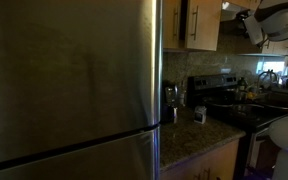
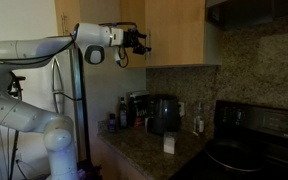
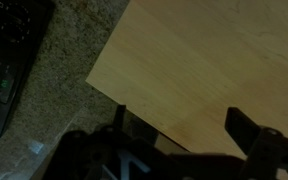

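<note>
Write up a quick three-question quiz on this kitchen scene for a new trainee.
1. Multiple choice: which thing is the end effector nearest to? A) the stove B) the upper wooden cabinet C) the fridge
2. True or false: the end effector rests on the countertop.
3. Fill in: in the wrist view, the end effector's jaws stand ____, with nothing between them.

Key: 1 B. 2 False, as it is raised high above the countertop, beside the upper wooden cabinet. 3 open.
</note>
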Robot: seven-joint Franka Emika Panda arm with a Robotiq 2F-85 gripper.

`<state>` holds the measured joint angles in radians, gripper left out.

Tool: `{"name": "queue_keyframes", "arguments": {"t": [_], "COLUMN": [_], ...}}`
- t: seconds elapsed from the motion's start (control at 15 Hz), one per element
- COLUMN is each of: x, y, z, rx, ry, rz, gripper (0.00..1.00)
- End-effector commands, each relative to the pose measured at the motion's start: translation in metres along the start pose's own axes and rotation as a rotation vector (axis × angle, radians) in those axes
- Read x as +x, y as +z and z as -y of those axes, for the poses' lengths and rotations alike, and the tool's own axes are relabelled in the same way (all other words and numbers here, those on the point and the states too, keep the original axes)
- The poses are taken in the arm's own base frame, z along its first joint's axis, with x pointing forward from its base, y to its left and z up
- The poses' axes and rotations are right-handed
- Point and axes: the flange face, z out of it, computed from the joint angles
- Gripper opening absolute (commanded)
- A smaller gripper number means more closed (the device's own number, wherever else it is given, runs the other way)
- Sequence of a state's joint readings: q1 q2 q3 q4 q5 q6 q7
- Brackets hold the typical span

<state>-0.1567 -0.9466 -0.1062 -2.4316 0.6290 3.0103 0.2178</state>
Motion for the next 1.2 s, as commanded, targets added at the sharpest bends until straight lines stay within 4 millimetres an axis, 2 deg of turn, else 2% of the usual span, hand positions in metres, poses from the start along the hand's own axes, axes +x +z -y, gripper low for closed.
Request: {"name": "queue_keyframes", "arguments": {"t": [0.0, 0.2, 0.33, 0.4, 0.6, 0.67, 0.8, 1.13], "x": [-0.002, -0.012, -0.022, -0.019, -0.028, -0.029, -0.031, -0.027], "y": [0.001, 0.012, 0.025, 0.029, 0.052, 0.033, 0.039, 0.033], "z": [-0.002, 0.007, 0.021, 0.025, 0.04, 0.032, 0.034, 0.035], "rx": [-0.007, 0.002, 0.017, 0.021, 0.014, 0.022, 0.016, 0.024], "ry": [-0.001, -0.008, -0.02, -0.022, -0.05, -0.045, -0.048, -0.045], "rz": [0.005, -0.006, -0.016, -0.016, -0.029, -0.005, 0.0, -0.01], "gripper": [1.0, 1.0, 1.0, 1.0, 1.0, 1.0, 1.0, 1.0]}}
